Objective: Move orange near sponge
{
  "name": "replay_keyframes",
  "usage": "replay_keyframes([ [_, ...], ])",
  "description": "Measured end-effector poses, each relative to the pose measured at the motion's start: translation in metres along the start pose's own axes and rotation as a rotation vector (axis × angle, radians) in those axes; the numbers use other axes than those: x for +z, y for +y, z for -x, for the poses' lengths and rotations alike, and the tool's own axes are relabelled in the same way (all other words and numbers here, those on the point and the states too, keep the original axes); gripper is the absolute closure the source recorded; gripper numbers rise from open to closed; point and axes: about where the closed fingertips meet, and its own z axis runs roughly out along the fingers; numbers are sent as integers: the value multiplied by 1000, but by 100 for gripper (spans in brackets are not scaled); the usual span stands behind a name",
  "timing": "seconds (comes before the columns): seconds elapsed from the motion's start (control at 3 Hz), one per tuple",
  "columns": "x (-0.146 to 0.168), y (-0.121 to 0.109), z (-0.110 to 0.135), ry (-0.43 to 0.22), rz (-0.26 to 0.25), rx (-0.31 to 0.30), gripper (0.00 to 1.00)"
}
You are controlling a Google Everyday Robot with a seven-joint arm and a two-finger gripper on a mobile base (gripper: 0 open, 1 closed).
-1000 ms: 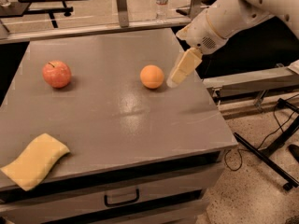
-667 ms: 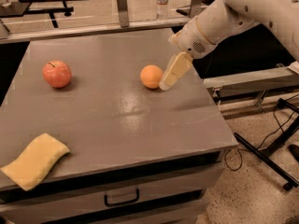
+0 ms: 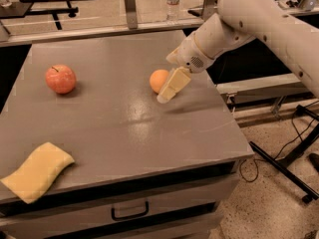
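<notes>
The orange [image 3: 158, 80] sits on the grey table [image 3: 114, 128], right of centre toward the back. My gripper [image 3: 165, 96] hangs from the white arm that comes in from the upper right. Its cream-yellow pads point down and to the left, right beside the orange on its right and front side, partly overlapping it in view. The pale-yellow sponge [image 3: 38, 171] lies flat at the table's front left corner, far from the orange.
A reddish apple [image 3: 61, 78] with a stem sits at the back left of the table. A drawer with a handle [image 3: 129, 213] is below the tabletop. A water bottle [image 3: 172, 1] stands behind the table. Cables and a stand base lie on the floor at right.
The arm has swung left and down, bringing my gripper from right of the orange to right against its front right side. The orange, apple and sponge have not moved.
</notes>
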Motion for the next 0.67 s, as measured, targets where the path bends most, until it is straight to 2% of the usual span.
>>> replay_keyframes([
  [0.67,18,16,10,-38,67,-15,60],
])
